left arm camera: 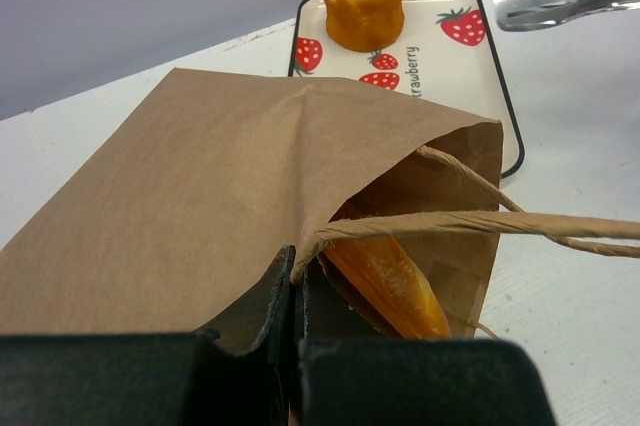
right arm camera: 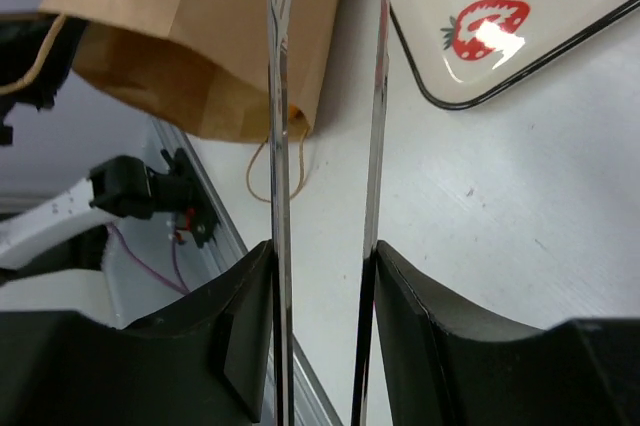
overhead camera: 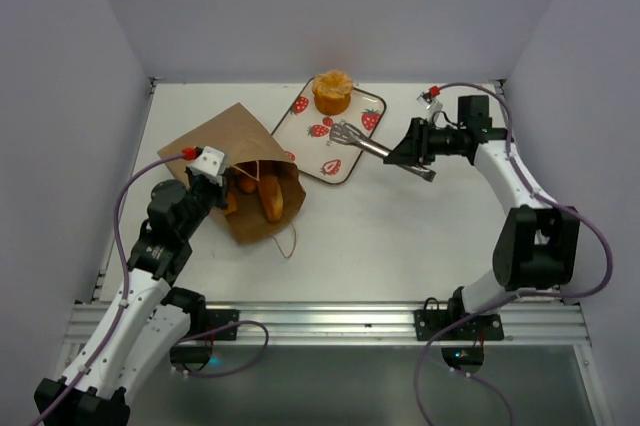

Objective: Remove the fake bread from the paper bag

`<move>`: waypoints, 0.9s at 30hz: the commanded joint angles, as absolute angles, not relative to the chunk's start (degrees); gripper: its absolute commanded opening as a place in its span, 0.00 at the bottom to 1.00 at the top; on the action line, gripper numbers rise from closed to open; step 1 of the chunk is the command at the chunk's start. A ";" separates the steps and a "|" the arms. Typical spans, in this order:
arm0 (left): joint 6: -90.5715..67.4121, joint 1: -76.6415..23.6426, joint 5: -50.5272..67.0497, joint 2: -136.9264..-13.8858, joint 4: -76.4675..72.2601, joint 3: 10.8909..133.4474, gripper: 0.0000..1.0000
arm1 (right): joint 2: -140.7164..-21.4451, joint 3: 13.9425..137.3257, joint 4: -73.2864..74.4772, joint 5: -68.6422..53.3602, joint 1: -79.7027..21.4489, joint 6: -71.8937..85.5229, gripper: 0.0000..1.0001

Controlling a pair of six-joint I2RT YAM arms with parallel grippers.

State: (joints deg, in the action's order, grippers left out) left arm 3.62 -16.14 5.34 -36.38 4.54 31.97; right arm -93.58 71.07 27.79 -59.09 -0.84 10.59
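Note:
The brown paper bag [overhead camera: 215,146] lies on its side, its mouth facing the front right. My left gripper [overhead camera: 212,178] is shut on the bag's upper mouth edge [left arm camera: 295,266]. Inside the mouth lie glossy orange fake bread pieces [overhead camera: 270,196]; a long one [left arm camera: 385,276] shows in the left wrist view. A round ruffled bun [overhead camera: 332,92] stands on the tray's far end. My right gripper [overhead camera: 412,151] holds metal tongs [overhead camera: 360,141], whose tips hover over the tray. The tongs' two arms [right arm camera: 280,146] stand apart with nothing between them.
The bag's cord handle [left arm camera: 480,224] stretches across the mouth, and another loop [overhead camera: 290,241] trails on the white table. Grey walls close in the back and sides. The left arm's base [right arm camera: 130,186] shows beyond the bag in the right wrist view.

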 commanded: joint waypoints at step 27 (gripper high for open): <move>-17.31 -15.73 10.55 -41.84 2.10 39.63 0.00 | -72.06 73.99 48.18 -16.90 -46.56 -21.80 0.41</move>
State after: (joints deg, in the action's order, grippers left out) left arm -10.15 -16.12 8.40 -41.80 4.05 36.05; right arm -69.25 69.47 54.43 -26.59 -43.79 -25.54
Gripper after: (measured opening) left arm 0.015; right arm 0.416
